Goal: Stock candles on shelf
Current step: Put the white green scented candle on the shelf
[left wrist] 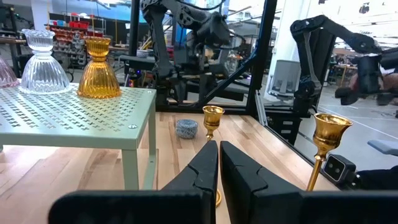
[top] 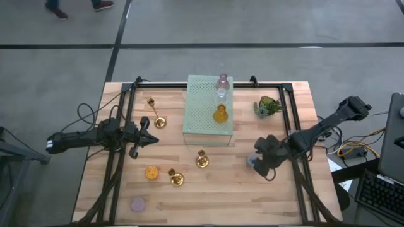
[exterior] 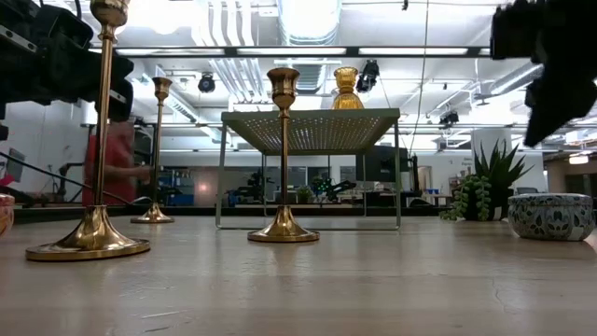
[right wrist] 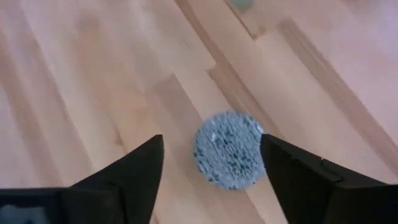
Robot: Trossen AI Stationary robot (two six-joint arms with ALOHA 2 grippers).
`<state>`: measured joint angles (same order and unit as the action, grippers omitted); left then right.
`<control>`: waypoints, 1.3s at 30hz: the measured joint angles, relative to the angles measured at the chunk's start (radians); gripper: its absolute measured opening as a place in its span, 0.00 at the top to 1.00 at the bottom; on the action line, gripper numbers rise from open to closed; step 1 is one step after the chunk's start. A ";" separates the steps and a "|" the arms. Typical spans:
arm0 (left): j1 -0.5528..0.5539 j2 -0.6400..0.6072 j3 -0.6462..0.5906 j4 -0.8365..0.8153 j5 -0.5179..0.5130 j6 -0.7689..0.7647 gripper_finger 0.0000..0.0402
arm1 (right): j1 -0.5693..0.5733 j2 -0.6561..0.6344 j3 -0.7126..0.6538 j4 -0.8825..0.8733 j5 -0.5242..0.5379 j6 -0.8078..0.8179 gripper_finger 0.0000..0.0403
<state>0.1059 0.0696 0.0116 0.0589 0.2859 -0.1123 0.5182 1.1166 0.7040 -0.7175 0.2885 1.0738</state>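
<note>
The mint-green shelf (top: 201, 120) stands at the table's middle far side. On its top stand a mauve-pink candle (top: 222, 81), a clear candle (top: 221, 95) and an amber candle (top: 220, 115). A pale blue candle (right wrist: 229, 158) rests on its base on the table at the right. My right gripper (right wrist: 211, 171) is open above it, one finger on either side, clear of it as the low view (exterior: 550, 84) shows. An orange candle (top: 151, 172) and a lilac candle (top: 137, 203) rest on the near left. My left gripper (top: 149, 140) is shut and empty, left of the shelf.
Three brass candlesticks (top: 159, 122), (top: 202, 159), (top: 175, 178) stand on the table left of and in front of the shelf. A small green plant (top: 268, 105) stands at the far right. A black metal frame (top: 126, 94) runs around the table's edges. A person (exterior: 117, 168) stands in the room behind.
</note>
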 joint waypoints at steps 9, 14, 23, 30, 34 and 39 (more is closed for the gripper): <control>0.000 0.000 0.000 0.000 0.000 0.000 0.95 | -0.001 0.152 0.000 -0.043 -0.028 -0.077 0.11; 0.000 0.000 0.000 0.000 0.000 0.000 0.95 | -0.001 0.221 0.000 -0.034 -0.045 -0.076 0.08; 0.000 0.000 0.000 0.000 0.000 0.000 0.95 | -0.001 0.333 0.003 0.019 -0.057 -0.109 0.09; 0.000 0.000 0.000 0.000 0.000 0.000 0.95 | -0.002 0.380 0.009 0.067 -0.025 -0.139 0.09; 0.000 0.000 0.000 0.000 0.000 0.000 0.95 | -0.006 0.393 0.009 0.105 -0.012 -0.157 0.09; 0.000 0.000 0.000 0.000 0.000 0.000 0.95 | -0.006 0.392 0.009 0.107 -0.012 -0.155 0.18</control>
<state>0.1059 0.0700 0.0116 0.0586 0.2862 -0.1123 0.5121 1.5090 0.7128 -0.6110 0.2761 0.9192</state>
